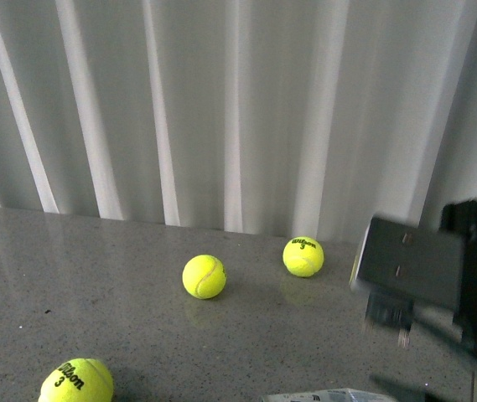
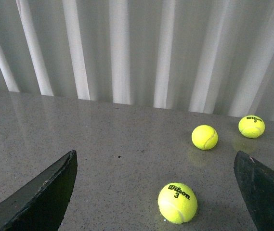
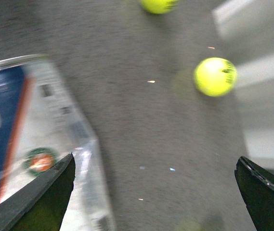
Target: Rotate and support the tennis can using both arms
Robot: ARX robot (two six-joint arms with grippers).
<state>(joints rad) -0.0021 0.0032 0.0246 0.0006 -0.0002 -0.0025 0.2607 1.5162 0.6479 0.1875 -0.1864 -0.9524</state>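
Observation:
The tennis can [image 3: 35, 130] lies on the grey table in the blurred right wrist view, showing its navy label, orange stripe and round emblem. My right gripper [image 3: 156, 159] is open above the table. One of its fingers [image 3: 40, 202] overlaps the can's edge, and I cannot tell whether they touch. In the front view only a sliver of the can [image 1: 326, 394] shows at the bottom edge, with the right arm [image 1: 414, 264] above and to its right. My left gripper [image 2: 154, 155] is open, with nothing held, over a tennis ball [image 2: 177, 202].
Three yellow-green tennis balls lie on the table [image 1: 137, 251]: one near the front left [image 1: 76, 381], one in the middle [image 1: 204, 276], one further back right [image 1: 303, 256]. A white curtain [image 1: 238, 109] hangs along the table's far edge.

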